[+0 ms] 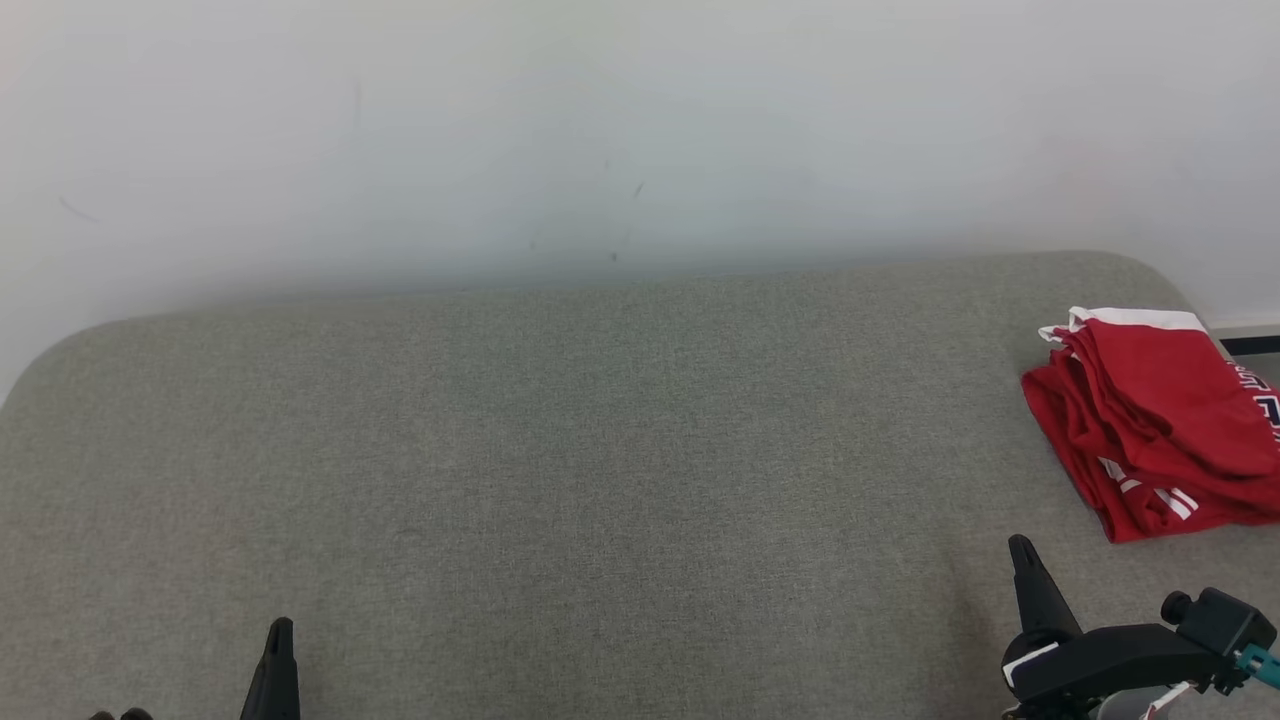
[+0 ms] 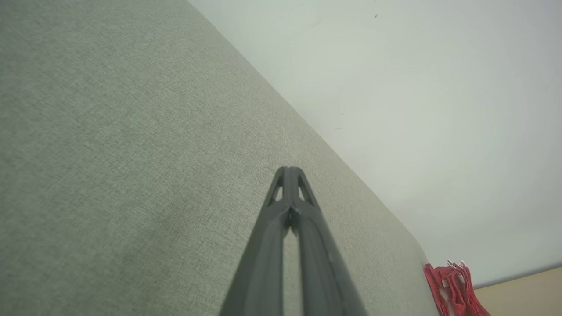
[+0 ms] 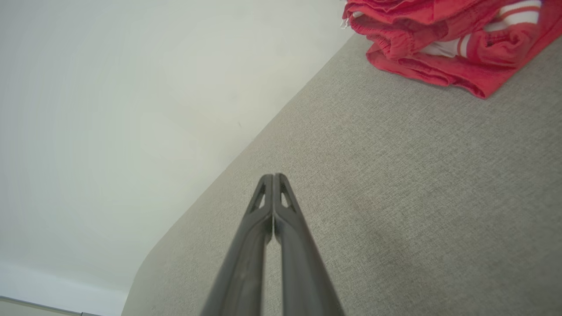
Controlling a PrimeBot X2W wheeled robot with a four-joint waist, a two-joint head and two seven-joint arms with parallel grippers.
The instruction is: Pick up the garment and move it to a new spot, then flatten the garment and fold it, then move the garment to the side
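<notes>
Seeing left gripper (image 2: pixel 290 169) and right gripper (image 3: pixel 273 176) closed, empty; we could knock garment (image 1: pixel 1150 420) off fabric surface (image 1: pixel 600 450) edge swinging right.

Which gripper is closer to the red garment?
Right. The right gripper is just short of the red garment, not touching; the left gripper is far off to its left.

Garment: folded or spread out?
Folded: the garment lies as a compact stack of layers at the right end of the surface.
</notes>
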